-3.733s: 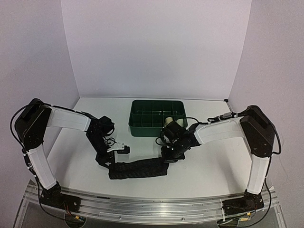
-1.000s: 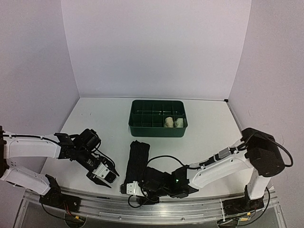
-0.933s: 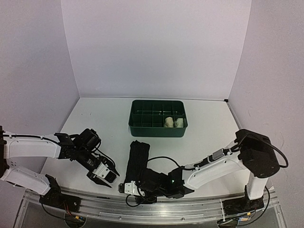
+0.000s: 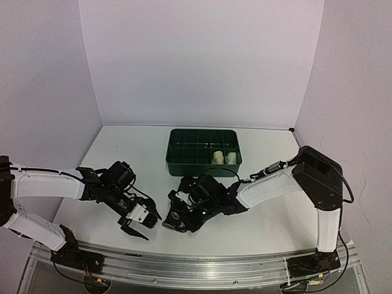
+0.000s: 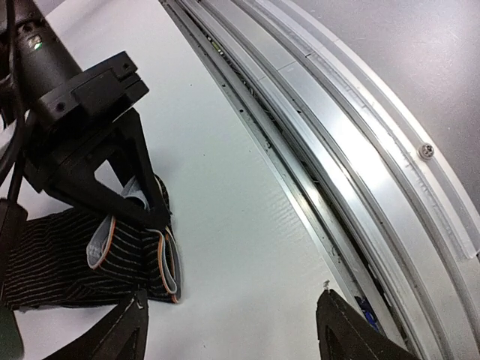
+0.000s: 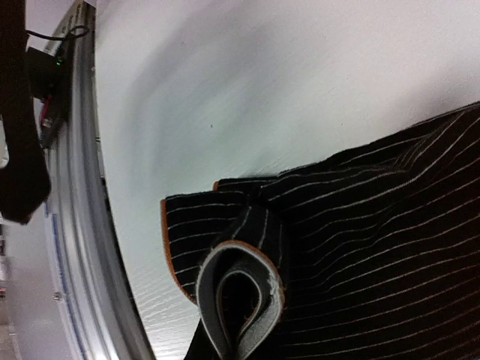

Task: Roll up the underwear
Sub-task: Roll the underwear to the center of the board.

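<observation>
The black fine-striped underwear (image 4: 185,185) lies in front of the tray, its near end lifted and curled over. In the right wrist view its grey, orange-edged waistband (image 6: 238,304) loops back on the striped cloth (image 6: 375,247). My right gripper (image 4: 174,219) is shut on that curled end, and cloth hides its fingertips. My left gripper (image 4: 142,223) is open just left of it, holding nothing. In the left wrist view its fingertips (image 5: 126,335) straddle bare table beside the underwear (image 5: 67,255). Two pale rolled garments (image 4: 224,157) sit in the tray.
The dark green compartmented tray (image 4: 184,160) stands behind the arms at mid-table. The metal rail (image 5: 337,150) runs along the table's near edge, close to both grippers. The black right gripper body (image 5: 82,127) stands over the cloth in the left wrist view.
My right gripper has shut on the underwear's near end and carried it back toward the tray, curling the cloth over itself. My left gripper has opened wider and shifted slightly right.
</observation>
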